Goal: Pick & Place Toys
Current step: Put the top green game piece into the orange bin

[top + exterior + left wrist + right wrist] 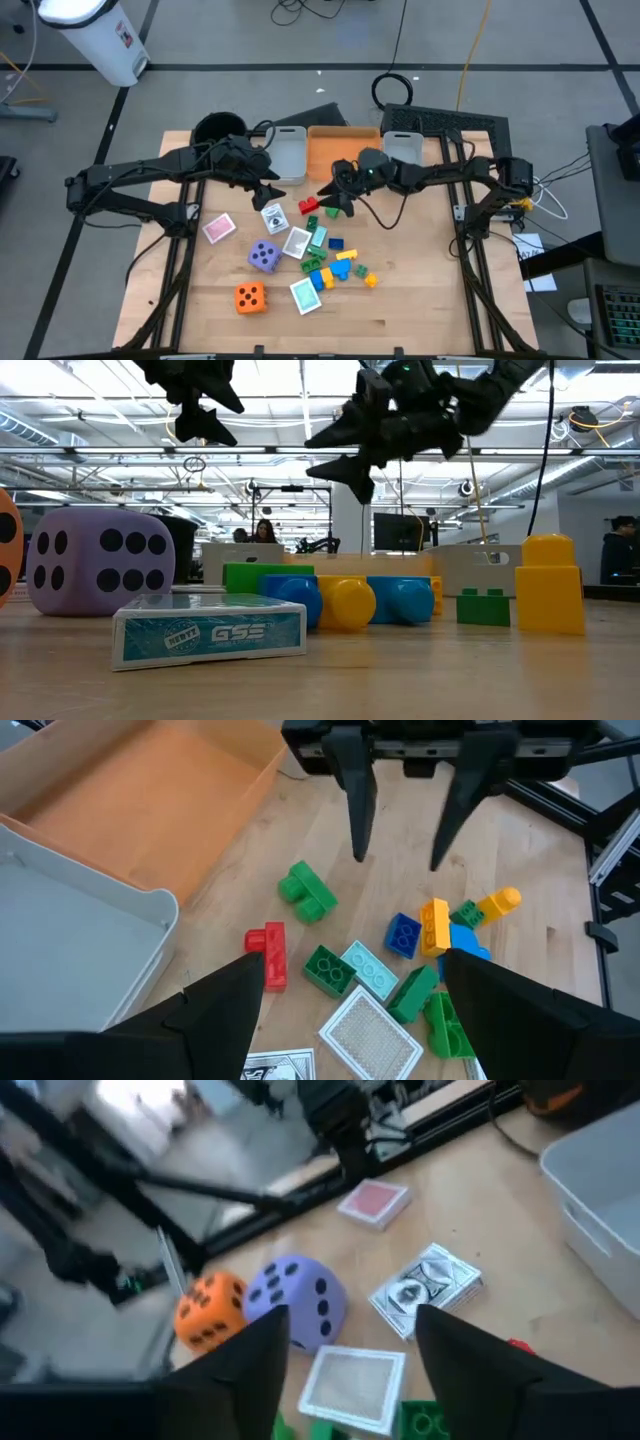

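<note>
The toys lie on the wooden table: a purple die [264,256], an orange die [250,297], a pink card [218,229], a patterned white card [274,217], a teal card [305,295], and several small bricks [335,262]. My right gripper [328,197] hangs open above the far end of the brick cluster, its fingers [358,810] apart with nothing between them. A red brick [268,955] and a green brick [308,892] lie below it. My left gripper [268,192] waits open above the table, near the patterned card, holding nothing.
At the table's far edge stand a grey bin [285,150], an orange bin [340,150] and another grey bin [402,146], with a round black pot [218,128] to their left. Bare wood shows along the near edge [400,320].
</note>
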`<control>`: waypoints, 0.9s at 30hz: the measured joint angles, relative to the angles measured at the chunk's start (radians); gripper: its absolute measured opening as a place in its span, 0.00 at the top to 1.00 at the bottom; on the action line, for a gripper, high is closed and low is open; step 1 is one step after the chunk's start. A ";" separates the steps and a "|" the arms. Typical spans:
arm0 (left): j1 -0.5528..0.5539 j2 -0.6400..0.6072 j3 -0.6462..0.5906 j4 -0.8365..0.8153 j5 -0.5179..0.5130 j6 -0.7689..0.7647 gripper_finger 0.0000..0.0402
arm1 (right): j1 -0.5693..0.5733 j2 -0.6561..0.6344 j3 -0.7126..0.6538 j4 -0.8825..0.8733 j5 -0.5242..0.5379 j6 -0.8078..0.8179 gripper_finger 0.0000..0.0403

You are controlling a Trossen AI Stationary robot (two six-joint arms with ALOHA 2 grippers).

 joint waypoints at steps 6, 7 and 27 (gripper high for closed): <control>0.000 0.000 0.000 0.000 -0.025 0.007 0.23 | -0.013 0.000 0.200 -0.365 0.037 -0.417 0.35; 0.000 0.000 0.000 0.000 -0.025 0.012 0.23 | -0.013 0.000 0.221 -0.402 0.066 -0.490 0.34; 0.000 0.000 0.000 0.012 -0.096 0.018 0.23 | -0.027 0.078 0.246 -0.723 0.240 -0.993 0.36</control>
